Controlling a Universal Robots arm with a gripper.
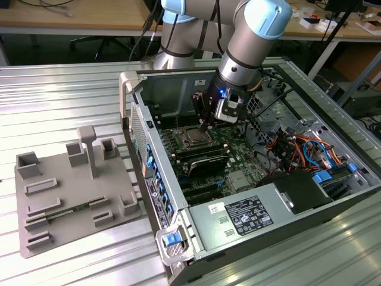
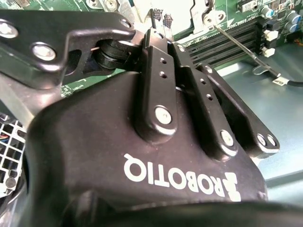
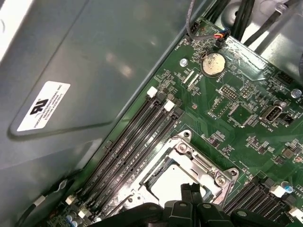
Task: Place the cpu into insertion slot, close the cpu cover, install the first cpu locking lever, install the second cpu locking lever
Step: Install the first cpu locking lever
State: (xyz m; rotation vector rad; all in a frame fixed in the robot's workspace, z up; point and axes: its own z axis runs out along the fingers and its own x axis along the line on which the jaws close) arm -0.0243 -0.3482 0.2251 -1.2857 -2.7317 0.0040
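Observation:
Inside the open computer case (image 1: 268,196), my gripper (image 1: 205,126) hangs just above the socket on the green motherboard. The cpu cover (image 3: 199,163) is a silvery frame lying flat on the socket. The pale metal top of the cpu (image 3: 171,182) shows through its open middle. The black fingertips of the gripper (image 3: 191,190) are pressed together, shut, right over the cover's edge with nothing seen between them. In the second wrist view the gripper (image 2: 156,19) points at the silvery socket metal, and a thin wire locking lever (image 2: 236,43) runs slantwise beside it.
Rows of black memory slots (image 3: 137,137) flank the socket, and a coin battery (image 3: 212,64) sits further off. A black block (image 1: 205,161) lies just beside the socket, with cables (image 1: 303,149) and the power supply (image 1: 238,217) nearby. A grey fixture plate (image 1: 71,196) rests outside the case.

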